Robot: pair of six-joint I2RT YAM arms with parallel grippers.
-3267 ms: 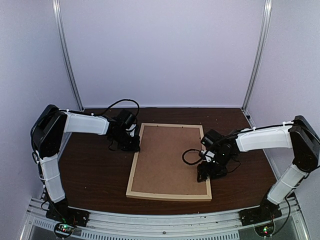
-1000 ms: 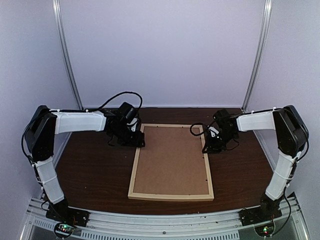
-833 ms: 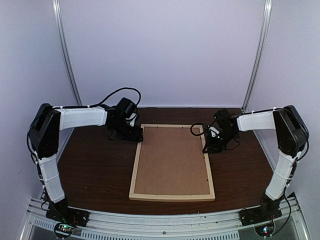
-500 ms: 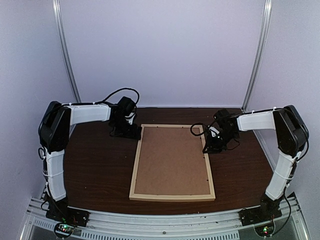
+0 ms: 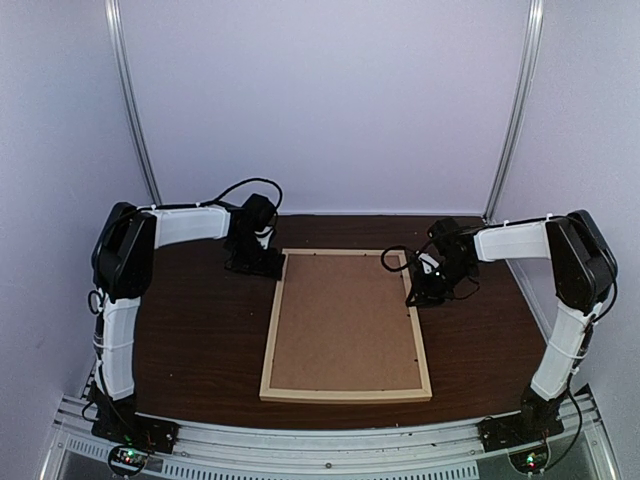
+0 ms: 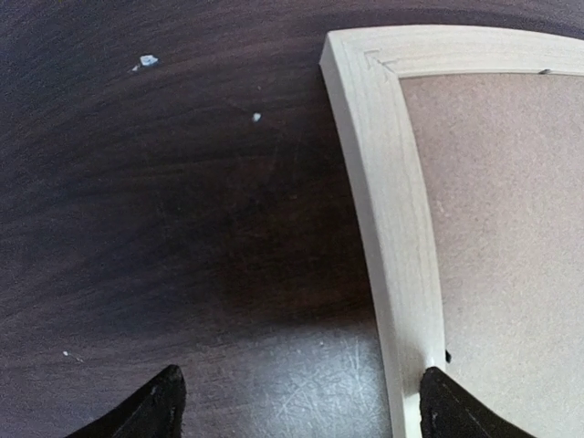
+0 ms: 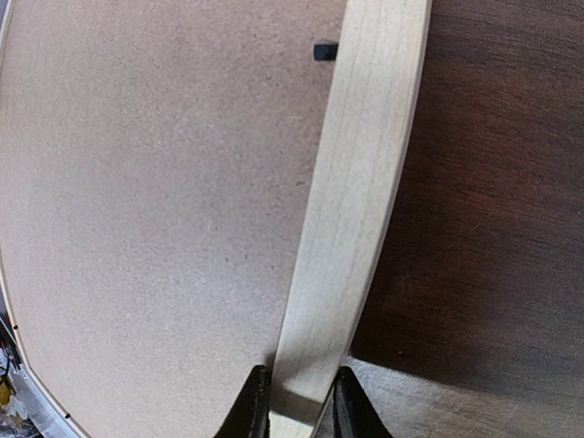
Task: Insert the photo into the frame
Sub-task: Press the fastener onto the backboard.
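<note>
On a dark brown wooden bench (image 5: 190, 330) lies a large rectangular picture frame (image 5: 345, 396) of thin pale wood rails. It rests flat in the middle, back side up, and a plain brown backing board (image 5: 345, 320) fills its opening. Left claw (image 6: 306, 411) is spread wide at the frame's far left corner and holds nothing. One fingertip is over bare bench and the other over the left rail's inner edge (contact with the wood is unclear). Right claw (image 7: 297, 401) is nearly closed, pinching the frame's right rail near the far right corner, one finger on each side.
</note>
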